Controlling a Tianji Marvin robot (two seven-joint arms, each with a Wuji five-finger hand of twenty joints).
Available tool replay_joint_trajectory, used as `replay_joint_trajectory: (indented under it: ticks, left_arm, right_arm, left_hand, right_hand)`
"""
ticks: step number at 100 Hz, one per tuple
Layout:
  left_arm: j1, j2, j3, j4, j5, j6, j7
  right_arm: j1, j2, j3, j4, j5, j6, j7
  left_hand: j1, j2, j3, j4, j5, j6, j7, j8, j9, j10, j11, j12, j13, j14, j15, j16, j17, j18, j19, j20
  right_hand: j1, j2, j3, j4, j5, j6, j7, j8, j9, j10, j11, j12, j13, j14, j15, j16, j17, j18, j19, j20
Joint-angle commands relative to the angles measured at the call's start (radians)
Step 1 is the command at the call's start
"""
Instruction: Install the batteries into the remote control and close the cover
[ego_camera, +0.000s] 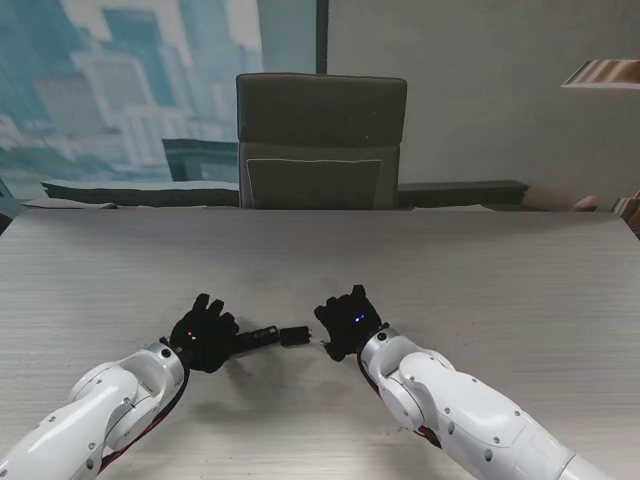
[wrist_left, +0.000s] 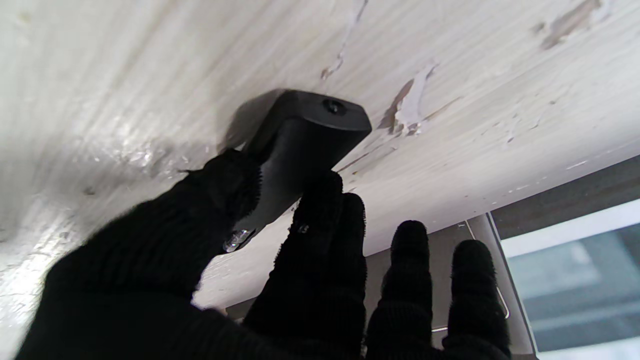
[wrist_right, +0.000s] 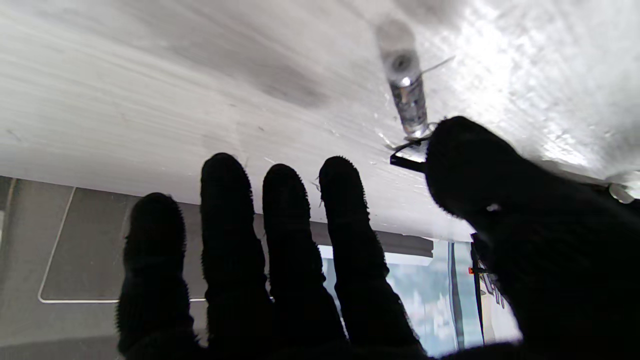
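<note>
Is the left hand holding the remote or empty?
Holding: left hand has thumb and fingers clamped around the black remote, lying on the table.

Office setting: wood-grain desk (ego_camera: 500, 290), grey chair (ego_camera: 320, 140) behind, city-view window (ego_camera: 130, 80).

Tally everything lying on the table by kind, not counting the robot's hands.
Remote control: 1, black, with the left hand shut on it
Small black piece beside the remote, possibly its cover: 1
Battery: 1, silver, by the right hand
Total: 3
</note>
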Motion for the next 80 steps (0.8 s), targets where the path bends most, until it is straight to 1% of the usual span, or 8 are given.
replay_joint_trajectory:
  ticks: [1,41,45,48,52,57,65,80]
  left_arm:
    - [0.021,0.003,0.013,0.04,0.004,0.001,-0.038]
    - [0.021,0.002,0.014,0.042,0.001,0.004,-0.035]
    - [0.02,0.002,0.014,0.042,0.001,0.003,-0.035]
    - [0.02,0.002,0.014,0.042,0.001,0.003,-0.036]
    - [0.021,0.002,0.014,0.041,0.001,0.003,-0.037]
    - [0.021,0.002,0.014,0.041,0.001,0.003,-0.036]
    - [0.021,0.002,0.014,0.042,-0.001,0.004,-0.037]
    - [0.019,0.002,0.016,0.042,-0.001,0.001,-0.041]
  right_arm:
    - [-0.013,0.001,-0.007,-0.003,-0.005,0.004,-0.004]
    - [0.026,-0.015,-0.072,0.066,0.019,0.072,-0.04]
    - [0.031,-0.017,-0.081,0.073,0.025,0.076,-0.037]
    - [0.034,-0.017,-0.088,0.077,0.03,0.079,-0.033]
    - [0.036,-0.018,-0.095,0.082,0.036,0.081,-0.028]
    - [0.037,-0.018,-0.103,0.087,0.042,0.081,-0.024]
    - [0.04,-0.02,-0.119,0.094,0.053,0.086,-0.017]
    - [0.035,-0.018,-0.139,0.094,0.061,0.102,0.002]
  left_hand:
    - [0.163,-0.034,0.0,0.043,0.066,-0.339,0.151,0.073,-0.009,-0.027,0.018,0.017,-0.005,-0.019,0.012,-0.01,-0.01,-0.002,0.017,0.003]
    - [0.163,-0.034,-0.001,0.043,0.065,-0.34,0.151,0.073,-0.009,-0.027,0.018,0.017,-0.004,-0.018,0.013,-0.01,-0.01,-0.002,0.017,0.003]
    - [0.163,-0.034,-0.001,0.043,0.066,-0.338,0.152,0.073,-0.01,-0.027,0.018,0.017,-0.004,-0.018,0.013,-0.01,-0.01,-0.002,0.017,0.003]
    - [0.163,-0.033,-0.001,0.043,0.065,-0.338,0.151,0.073,-0.01,-0.027,0.018,0.017,-0.005,-0.018,0.012,-0.01,-0.01,-0.002,0.017,0.003]
    - [0.163,-0.034,-0.001,0.044,0.065,-0.338,0.151,0.073,-0.01,-0.026,0.018,0.017,-0.004,-0.018,0.013,-0.01,-0.01,-0.002,0.017,0.003]
    - [0.163,-0.034,-0.001,0.043,0.066,-0.339,0.151,0.073,-0.01,-0.027,0.018,0.017,-0.005,-0.019,0.012,-0.01,-0.01,-0.002,0.017,0.003]
    - [0.163,-0.033,-0.001,0.043,0.066,-0.339,0.151,0.073,-0.01,-0.026,0.018,0.017,-0.005,-0.017,0.013,-0.01,-0.01,-0.003,0.017,0.003]
    - [0.162,-0.033,-0.001,0.043,0.064,-0.34,0.151,0.073,-0.01,-0.028,0.018,0.017,-0.004,-0.019,0.013,-0.01,-0.009,-0.003,0.018,0.003]
  right_hand:
    - [0.003,-0.035,0.034,-0.003,-0.026,0.02,-0.003,-0.007,-0.034,0.028,0.008,-0.001,-0.019,-0.014,0.003,0.003,-0.012,-0.02,-0.003,-0.011]
    - [0.044,0.056,0.04,0.016,0.04,-0.018,0.054,0.004,0.0,0.021,0.044,0.011,0.007,-0.016,0.047,0.023,0.002,-0.027,0.022,-0.002]
    - [0.073,0.042,0.039,-0.04,0.05,-0.03,0.096,-0.083,0.012,0.02,0.048,0.01,0.015,-0.014,0.056,0.024,0.004,-0.028,0.023,0.0]
    - [0.089,0.027,0.038,-0.064,0.057,-0.036,0.109,-0.102,0.022,0.018,0.051,0.01,0.022,-0.013,0.061,0.025,0.005,-0.027,0.024,0.0]
    - [0.122,0.006,0.051,-0.115,0.06,-0.043,0.173,-0.175,0.039,0.015,0.053,0.009,0.03,-0.013,0.067,0.024,0.006,-0.026,0.023,0.0]
    - [0.17,-0.025,0.063,-0.15,0.079,-0.046,0.232,-0.218,0.08,0.012,0.057,0.007,0.05,-0.008,0.075,0.024,0.01,-0.016,0.021,-0.001]
    - [0.227,-0.053,0.08,-0.169,0.119,-0.046,0.299,-0.259,0.148,0.009,0.063,-0.04,0.079,-0.003,0.092,0.024,0.024,-0.009,0.022,-0.002]
    - [0.253,-0.083,0.098,-0.17,0.187,-0.045,0.31,-0.262,0.216,0.009,0.072,-0.071,0.107,0.006,0.109,0.026,0.04,-0.003,0.03,0.001]
